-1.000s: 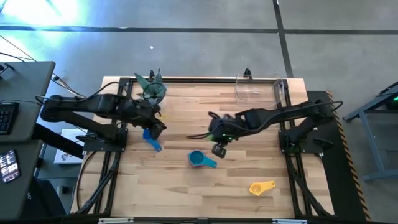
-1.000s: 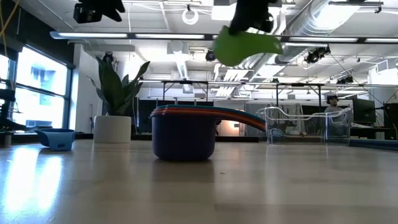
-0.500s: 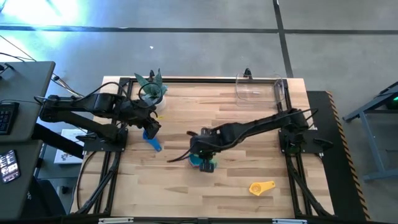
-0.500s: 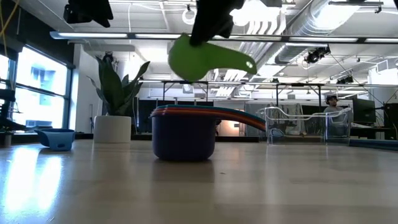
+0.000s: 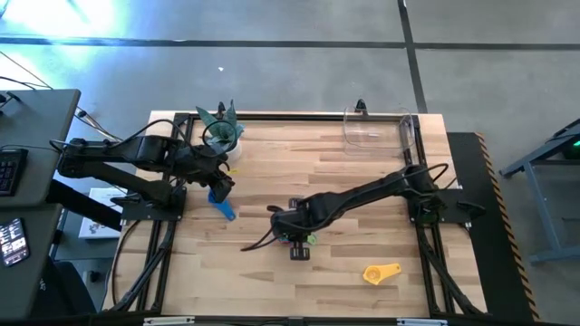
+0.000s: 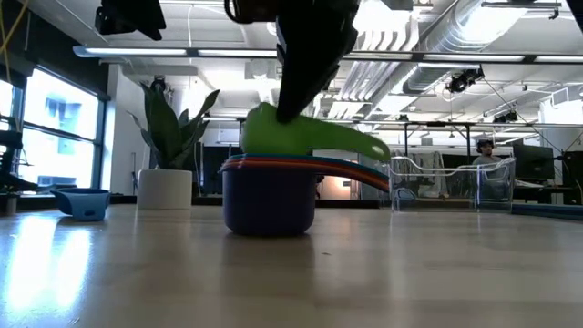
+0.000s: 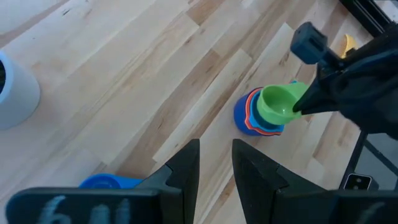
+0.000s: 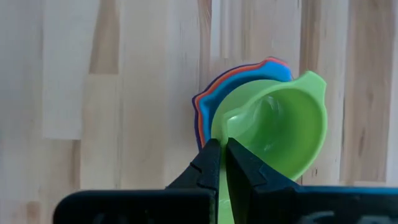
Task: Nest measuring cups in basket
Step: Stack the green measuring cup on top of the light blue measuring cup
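Observation:
My right gripper (image 8: 222, 155) is shut on the green measuring cup (image 8: 280, 124), right over a nested stack (image 6: 269, 205) of purple, orange, red and blue cups on the table's middle near side. In the high view the gripper (image 5: 294, 237) hides the stack. My left gripper (image 7: 216, 168) is open and hovers above a blue cup (image 5: 222, 206) lying at the table's left. A yellow cup (image 5: 381, 272) lies near the front right. The clear basket (image 5: 376, 129) stands at the far right edge. My right gripper pinches the green cup between its two fingers where the handle meets the bowl's rim (image 8: 225, 127), coming from above and pointing down. The bowl (image 6: 269, 137) sits tilted on the stack's top rim, and the handle (image 6: 364, 146) sticks out sideways past the fingers.
A white pot with a green plant (image 5: 222, 134) stands at the far left, close to my left arm. Bare wood lies between the stack and the basket (image 6: 446, 182). A person shows far off in the room behind the table.
My right gripper has carried the green cup toward the table's left and near edge and down, from high above the table onto the top of the nested stack. It has stayed shut on the cup. The stack has not moved.

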